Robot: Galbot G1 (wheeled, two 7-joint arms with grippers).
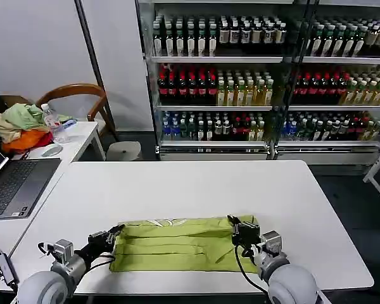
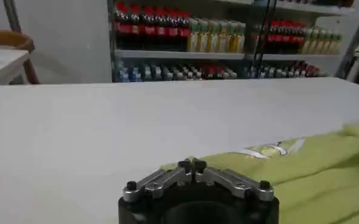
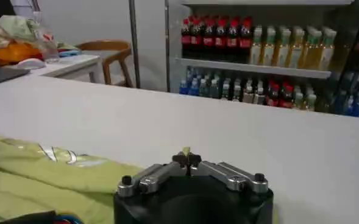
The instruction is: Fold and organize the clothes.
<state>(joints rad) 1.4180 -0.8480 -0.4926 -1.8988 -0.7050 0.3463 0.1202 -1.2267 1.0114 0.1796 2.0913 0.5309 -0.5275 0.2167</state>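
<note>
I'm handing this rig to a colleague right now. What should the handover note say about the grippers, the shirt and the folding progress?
Left gripper: at the left end of the T-shirt, fingers closed; fabric pinch not confirmed.
Right gripper: at the shirt's far right corner, fingers shut on a bit of green fabric.
The T-shirt lies near the front edge of the white table, already folded into a long band, with white print showing along its far edge.
Left to do: finish folding it smaller and set it in place.

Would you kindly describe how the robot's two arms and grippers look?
Both arms have rounded grey shells, silver wrist blocks and loose black cables. The left gripper and right gripper are black; the wrist views show silver linkage bars with black bolts on a black housing.
</note>
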